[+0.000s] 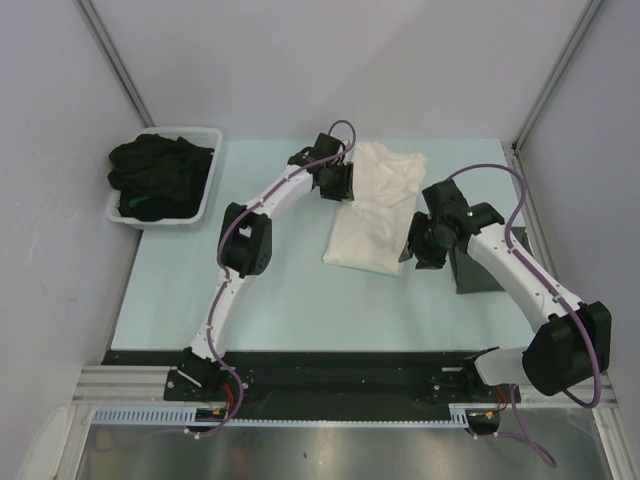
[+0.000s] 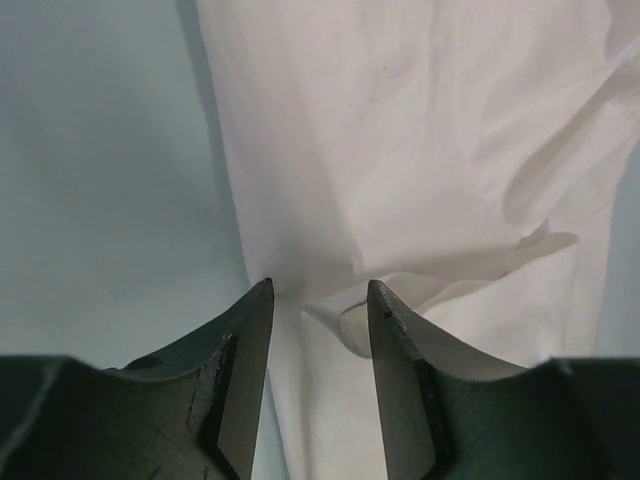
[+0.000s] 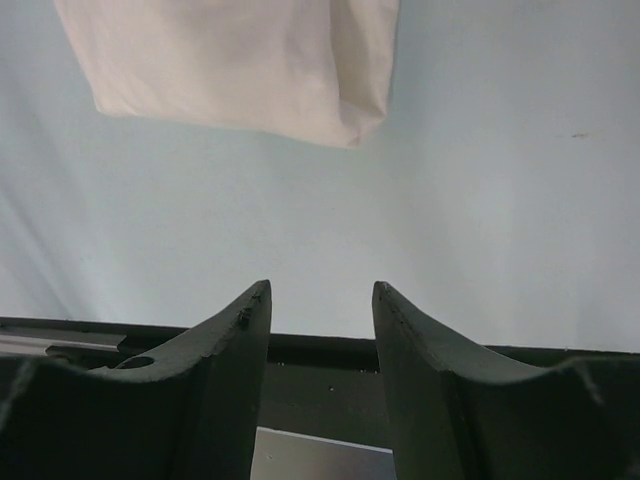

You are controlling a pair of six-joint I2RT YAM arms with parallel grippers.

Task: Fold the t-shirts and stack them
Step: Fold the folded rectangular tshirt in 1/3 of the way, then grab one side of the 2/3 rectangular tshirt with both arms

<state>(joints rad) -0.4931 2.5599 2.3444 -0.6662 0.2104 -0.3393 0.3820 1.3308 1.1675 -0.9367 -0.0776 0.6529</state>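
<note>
Fingers of your left pincer (image 2: pixel 320 284) fill the bottom of the left wrist view, spread apart with nothing pinched between them. Its left fingertip stands at the edge of the cream-white t-shirt (image 2: pixel 400 150). Its right fingertip stands over the cloth, and a small raised fold lies just ahead of it. Whether either tip touches the fabric cannot be told.

Your right pincer (image 3: pixel 320 286) is likewise spread and holds nothing. Bare worktop (image 3: pixel 500 200) lies under and ahead of it. A folded corner of the cream-white t-shirt (image 3: pixel 230 60) lies farther ahead and to the left, well apart from the fingertips.

From above, the cream-white t-shirt (image 1: pixel 375 205) lies partly folded and rumpled on the pale worktop (image 1: pixel 280 290), right of centre. The left pincer (image 1: pixel 335 185) is at its far left edge and the right pincer (image 1: pixel 425 250) beside its near right edge.

A dark grey t-shirt (image 1: pixel 478 272), folded flat, lies just right of the right pincer, partly under that arm. Black t-shirts (image 1: pixel 160 172) are heaped in the white tub (image 1: pixel 165 223) at the far left corner, well apart from both pincers.
</note>
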